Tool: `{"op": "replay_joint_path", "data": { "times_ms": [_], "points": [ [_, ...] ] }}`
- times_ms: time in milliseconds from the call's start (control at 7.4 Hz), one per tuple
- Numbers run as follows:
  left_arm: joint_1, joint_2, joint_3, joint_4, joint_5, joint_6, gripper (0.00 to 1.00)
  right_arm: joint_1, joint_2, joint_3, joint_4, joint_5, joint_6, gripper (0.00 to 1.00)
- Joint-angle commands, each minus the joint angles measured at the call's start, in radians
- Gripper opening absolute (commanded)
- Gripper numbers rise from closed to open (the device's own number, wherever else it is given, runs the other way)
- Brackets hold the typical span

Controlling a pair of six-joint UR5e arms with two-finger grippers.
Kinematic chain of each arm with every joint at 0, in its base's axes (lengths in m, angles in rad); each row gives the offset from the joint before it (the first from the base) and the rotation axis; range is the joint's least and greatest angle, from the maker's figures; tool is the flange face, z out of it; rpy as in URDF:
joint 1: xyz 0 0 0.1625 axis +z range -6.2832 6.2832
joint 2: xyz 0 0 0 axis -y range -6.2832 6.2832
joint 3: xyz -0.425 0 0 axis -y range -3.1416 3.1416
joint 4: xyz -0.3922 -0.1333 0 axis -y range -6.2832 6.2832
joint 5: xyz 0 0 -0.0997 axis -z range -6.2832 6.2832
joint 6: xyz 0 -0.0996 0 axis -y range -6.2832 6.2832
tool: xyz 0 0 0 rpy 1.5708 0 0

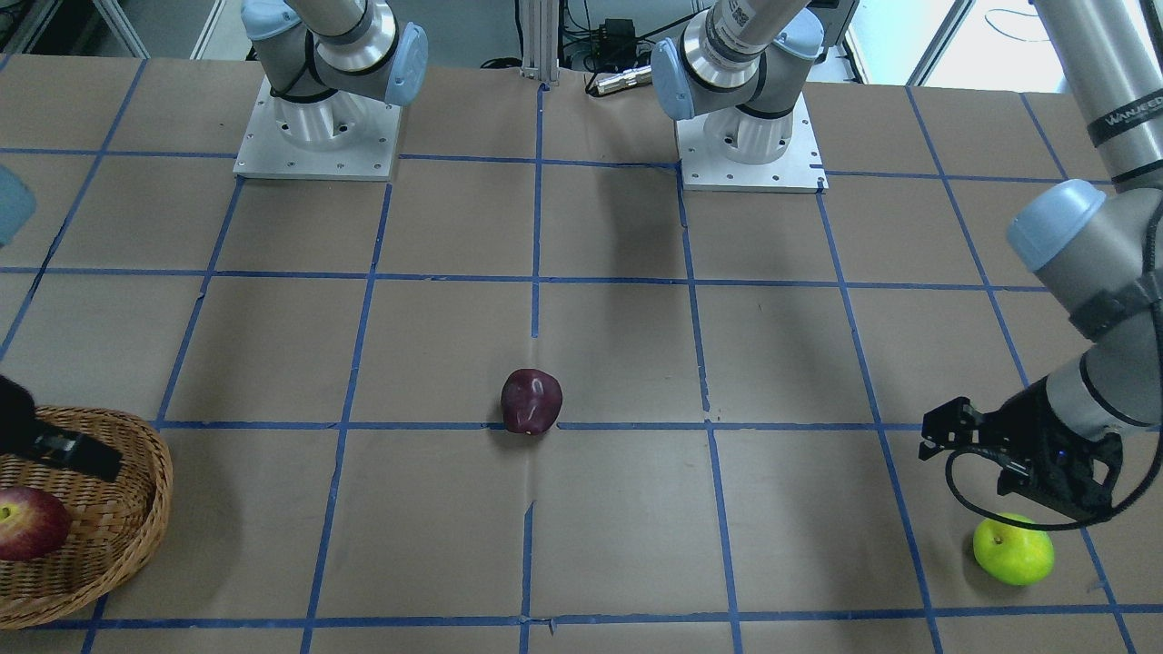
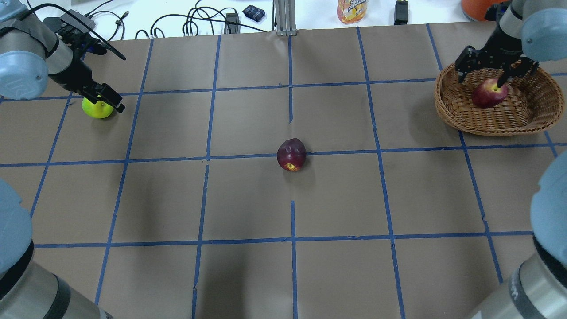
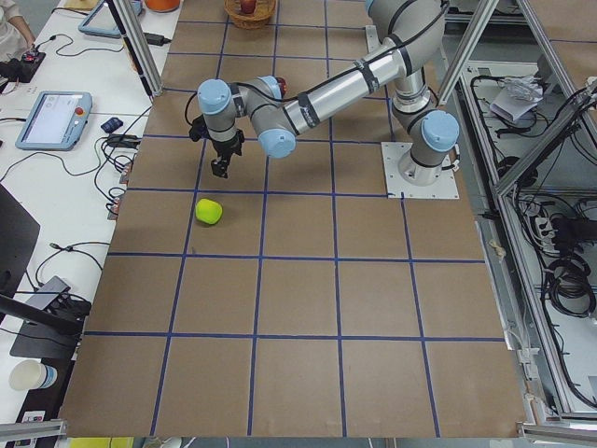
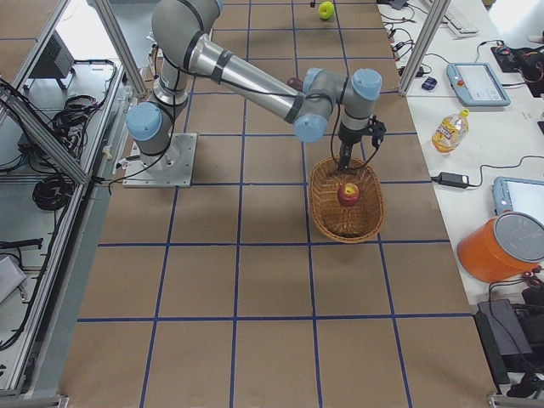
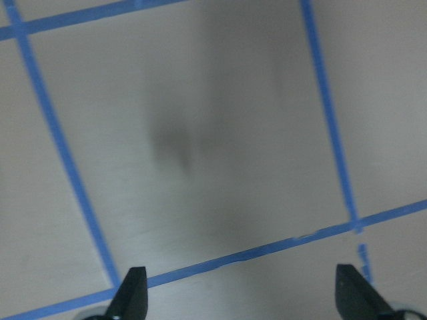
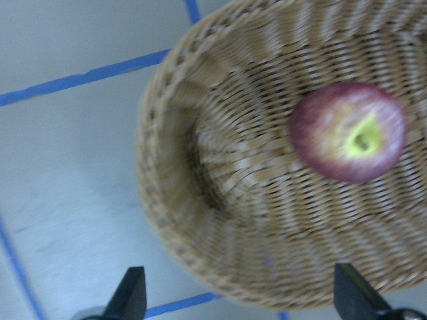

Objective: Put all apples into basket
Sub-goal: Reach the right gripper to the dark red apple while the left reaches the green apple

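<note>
One of three apples is in: the yellow-green apple (image 2: 97, 109) waits at ten o'clock on the desk (image 2: 248, 199) near the spread, empty left end effector (image 5: 243, 293), the maroon apple (image 2: 291, 154) lies mid-desk, and the red apple (image 2: 489, 94) rests in the basket (image 2: 447, 110) at two o'clock, below the spread right end effector (image 2: 480, 82). A bottle (image 2: 352, 11) and cables (image 2: 195, 24) at twelve o'clock look unlikely to block either route.

We look down past our right gripper (image 6: 243, 297), whose two dark fingertips (image 6: 133, 293) stand wide apart at the bottom edge, onto the woven wicker basket (image 6: 160, 120). The red apple (image 6: 348, 132) lies inside it toward the right, its yellow stem patch turned up at us. The picture is somewhat blurred; left of the basket we see the table (image 6: 67, 180) crossed by blue tape lines (image 6: 80, 80).
</note>
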Motion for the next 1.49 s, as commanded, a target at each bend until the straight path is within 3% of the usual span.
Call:
{"op": "replay_joint_path", "data": {
  "times_ms": [0, 405, 541, 811, 1216, 1351],
  "points": [
    [0.040, -0.125, 0.149, -0.031, -0.003, 0.093, 1.00, 0.249, -0.034, 0.008, 0.062, 0.131, 0.370, 1.00],
    [0.090, -0.223, 0.298, -0.167, -0.009, 0.105, 1.00, 0.424, 0.039, 0.008, 0.058, 0.285, 0.665, 1.00],
    [0.092, -0.257, 0.317, -0.167, -0.019, 0.105, 1.00, 0.470, 0.076, 0.007, 0.056, 0.305, 0.675, 1.00],
    [0.097, -0.311, 0.343, -0.152, -0.039, 0.105, 1.00, 0.540, 0.137, 0.008, 0.013, 0.305, 0.706, 1.00],
    [0.098, -0.352, 0.366, -0.150, -0.078, 0.104, 1.00, 0.540, 0.162, 0.022, 0.016, 0.304, 0.695, 1.00],
    [0.098, -0.354, 0.368, -0.153, -0.081, 0.098, 0.86, 0.541, 0.167, 0.045, 0.013, 0.302, 0.691, 1.00]
  ]
}}
